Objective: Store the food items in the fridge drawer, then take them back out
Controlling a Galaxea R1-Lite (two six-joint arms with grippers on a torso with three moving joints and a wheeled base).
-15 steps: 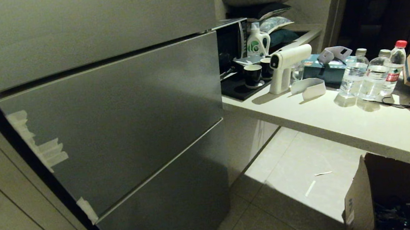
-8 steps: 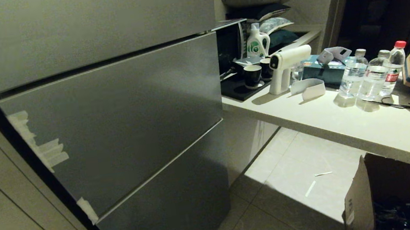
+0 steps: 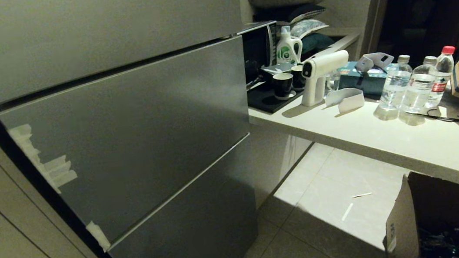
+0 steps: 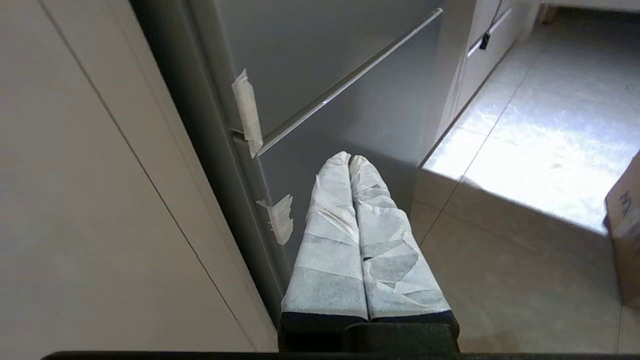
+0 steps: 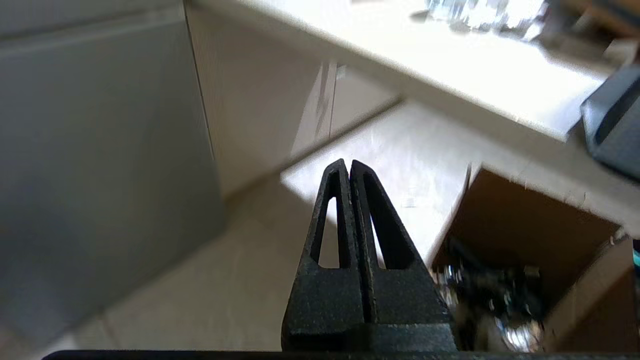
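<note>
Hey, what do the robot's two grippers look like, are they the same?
No. The left gripper has long tapered fingers wrapped in creased white tape over a black base. The right gripper is bare matte black, its pointed fingers having slotted openings.

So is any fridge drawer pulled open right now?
No, the grey steel fridge panels all sit flush and closed.

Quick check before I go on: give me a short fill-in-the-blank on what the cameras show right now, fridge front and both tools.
1. All the grey fridge panels are ____.
2. The left tool, wrapped in white, has its fingers pressed ____.
3. The right tool holds ____.
4. The bottle with the red cap stands on the white ____.

Missing words: shut; together; nothing; counter
</note>
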